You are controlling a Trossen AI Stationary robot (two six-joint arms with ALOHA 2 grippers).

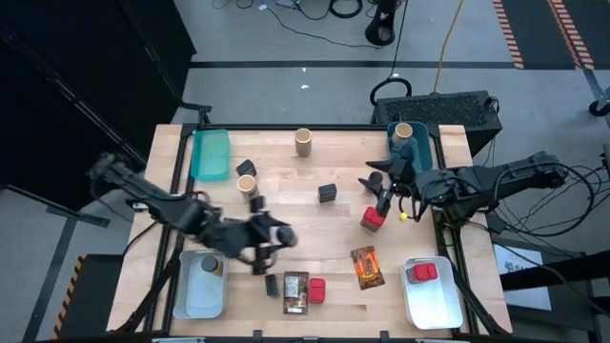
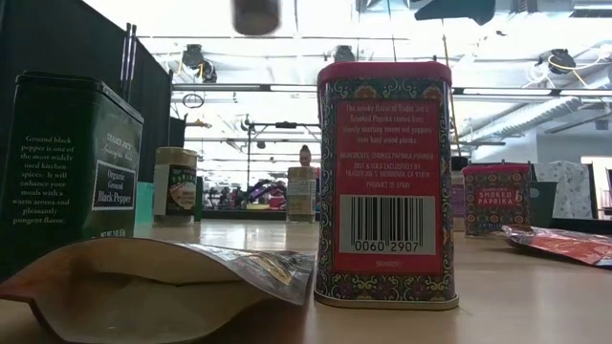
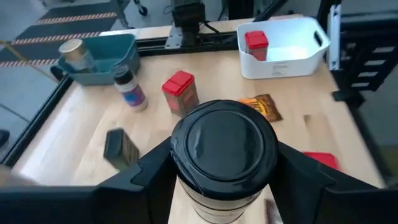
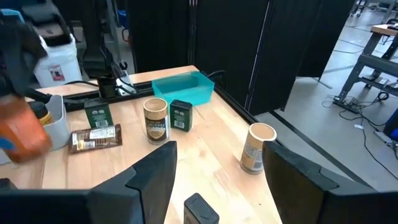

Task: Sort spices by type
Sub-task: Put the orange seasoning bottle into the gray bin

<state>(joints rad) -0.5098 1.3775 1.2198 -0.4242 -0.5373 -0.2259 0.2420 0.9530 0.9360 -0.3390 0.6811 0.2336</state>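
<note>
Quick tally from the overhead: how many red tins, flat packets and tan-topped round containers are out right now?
Red tins: 3
Flat packets: 3
Tan-topped round containers: 3
Total: 9

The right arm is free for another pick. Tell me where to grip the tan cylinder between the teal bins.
Grip the tan cylinder across its round wall near the top, coming straight down. It stands upright and alone, with bare table all round, so the open right claw can likely straddle it at any angle.
</note>
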